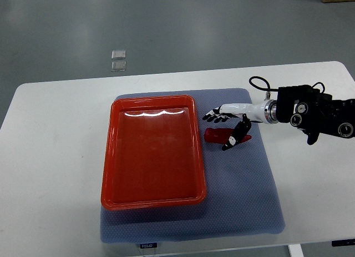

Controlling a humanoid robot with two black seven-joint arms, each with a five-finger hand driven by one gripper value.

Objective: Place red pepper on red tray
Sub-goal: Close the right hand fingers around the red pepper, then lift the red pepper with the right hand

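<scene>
A red pepper [217,136] lies on the blue-grey mat [244,190], just right of the red tray [108,157]. The tray holds nothing. My right hand [226,126] comes in from the right edge and hovers over the pepper. Its fingers are spread: several point left just above the pepper, and the thumb [237,136] reaches down across the pepper's right end. The hand does not grip the pepper. The left arm is out of view.
The mat lies on a white table [50,157]. Two small clear squares [118,60] lie on the grey floor beyond the table's far edge. A black cable [259,82] loops above my right wrist.
</scene>
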